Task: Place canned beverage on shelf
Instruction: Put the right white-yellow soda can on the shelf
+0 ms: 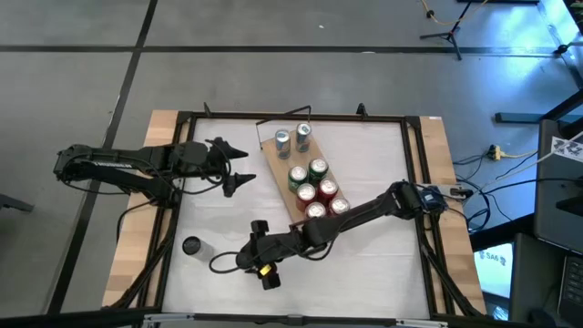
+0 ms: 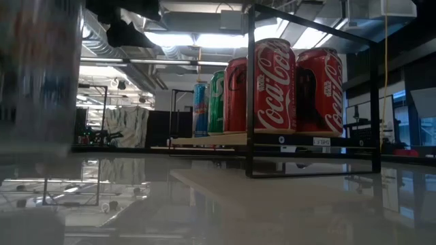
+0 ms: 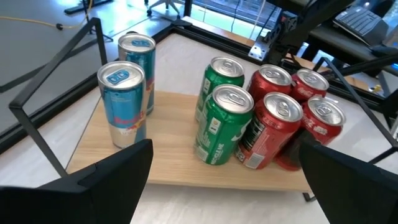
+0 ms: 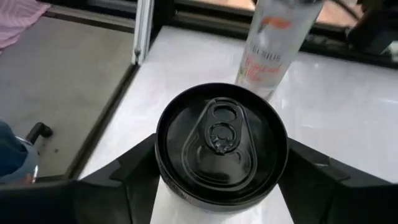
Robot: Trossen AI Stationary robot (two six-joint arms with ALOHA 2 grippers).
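In the low view a blurred can (image 2: pixel 37 75) fills the left edge, its label unreadable.

"Coca-Cola" script, white on red can (image 2: pixel 274 86), low view. Neighbouring red can (image 2: pixel 320 92): "Star Wars" print, small. Slim white can (image 4: pixel 278 43), right wrist view: letters ending "SIUS". Blue-silver cans (image 3: pixel 122 102): red wording, unreadable.

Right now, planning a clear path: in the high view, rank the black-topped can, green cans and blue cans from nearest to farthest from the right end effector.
1. The black-topped can: between the right end effector fingers, table's front.
2. The green cans: middle of the shelf.
3. The blue cans: the shelf's far end.
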